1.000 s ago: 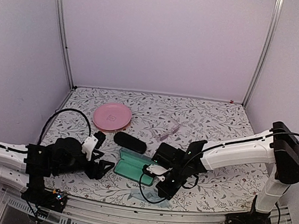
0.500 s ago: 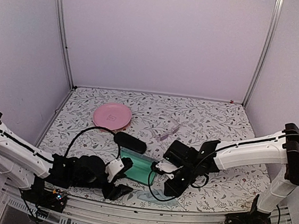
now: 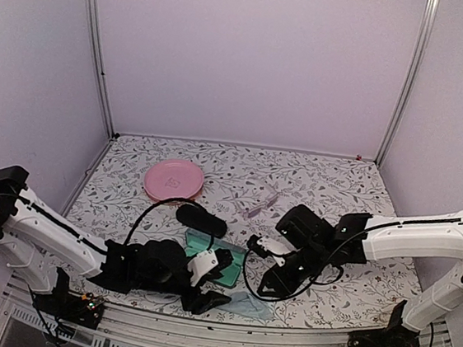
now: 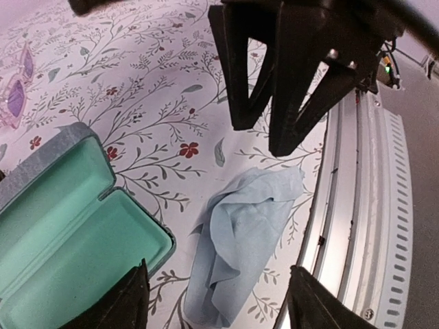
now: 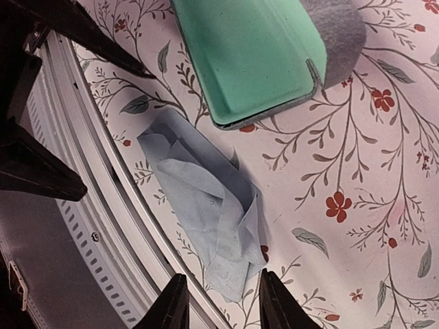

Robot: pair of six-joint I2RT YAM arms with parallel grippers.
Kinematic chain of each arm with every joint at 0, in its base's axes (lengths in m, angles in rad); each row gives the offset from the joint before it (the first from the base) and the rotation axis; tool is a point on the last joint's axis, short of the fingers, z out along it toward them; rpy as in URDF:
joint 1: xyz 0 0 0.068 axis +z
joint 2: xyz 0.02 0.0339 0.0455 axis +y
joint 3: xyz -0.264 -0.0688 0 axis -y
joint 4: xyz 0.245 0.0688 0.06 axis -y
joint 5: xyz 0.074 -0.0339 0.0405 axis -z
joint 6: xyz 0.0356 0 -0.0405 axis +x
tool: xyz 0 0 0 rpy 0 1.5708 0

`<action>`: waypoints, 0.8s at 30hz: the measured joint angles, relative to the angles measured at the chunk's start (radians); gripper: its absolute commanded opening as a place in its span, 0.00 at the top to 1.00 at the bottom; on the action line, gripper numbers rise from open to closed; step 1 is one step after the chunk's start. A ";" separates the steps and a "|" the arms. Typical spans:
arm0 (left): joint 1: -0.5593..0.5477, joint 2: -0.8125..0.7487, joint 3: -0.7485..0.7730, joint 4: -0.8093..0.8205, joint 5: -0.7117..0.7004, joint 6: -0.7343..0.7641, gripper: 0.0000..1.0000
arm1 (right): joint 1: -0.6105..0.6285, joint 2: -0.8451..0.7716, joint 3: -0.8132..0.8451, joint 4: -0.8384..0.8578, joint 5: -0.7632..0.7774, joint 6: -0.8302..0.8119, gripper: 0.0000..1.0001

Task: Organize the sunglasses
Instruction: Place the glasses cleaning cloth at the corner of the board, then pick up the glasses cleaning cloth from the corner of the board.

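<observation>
Sunglasses [image 3: 262, 201], pale pink, are lying on the table [image 3: 338, 185] at 11 o'clock from the right gripper [image 5: 224, 277], the nearer one, long axis running 2 to 8 o'clock. Both grippers are standing parted and empty. The right gripper, shut over the blue cloth [image 4: 240, 233] a second ago, is retreating toward 2 o'clock while the left gripper [image 4: 219, 267] is arriving there.

One pair of sunglasses [image 3: 260, 203] is in view, with a pale, translucent pinkish frame and lightly violet-tinted lenses. It lies flat on the flower-patterned table [image 3: 338, 181], near the middle and to the right of a pink plate [image 3: 174, 179], set on a slant with one end nearer the front. Nothing touches it. The left wrist view catches only its two lenses [image 4: 15, 92] at the frame's edge. Whether its arms are folded is too small to tell.
</observation>
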 measured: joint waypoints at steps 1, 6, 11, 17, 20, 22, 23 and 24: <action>0.000 0.013 0.009 0.003 0.007 0.004 0.30 | -0.003 -0.014 -0.009 0.006 -0.003 0.006 0.62; -0.002 0.079 0.062 -0.003 0.030 0.036 0.32 | -0.013 -0.080 -0.074 0.035 -0.021 0.040 0.61; -0.002 0.132 0.142 -0.042 0.042 0.061 0.38 | -0.013 -0.100 -0.135 0.117 -0.055 0.080 0.60; 0.015 0.135 0.138 -0.067 0.079 0.053 0.44 | -0.017 -0.040 -0.169 0.184 -0.076 0.098 0.59; 0.021 0.135 0.137 -0.087 0.093 0.046 0.44 | -0.020 0.010 -0.169 0.215 -0.087 0.095 0.59; 0.025 0.135 0.137 -0.097 0.102 0.039 0.44 | -0.021 0.032 -0.169 0.227 -0.090 0.095 0.61; 0.030 0.135 0.137 -0.100 0.112 0.034 0.44 | -0.021 0.042 -0.169 0.232 -0.091 0.093 0.63; 0.034 0.135 0.137 -0.100 0.117 0.029 0.45 | -0.021 0.048 -0.169 0.236 -0.091 0.092 0.65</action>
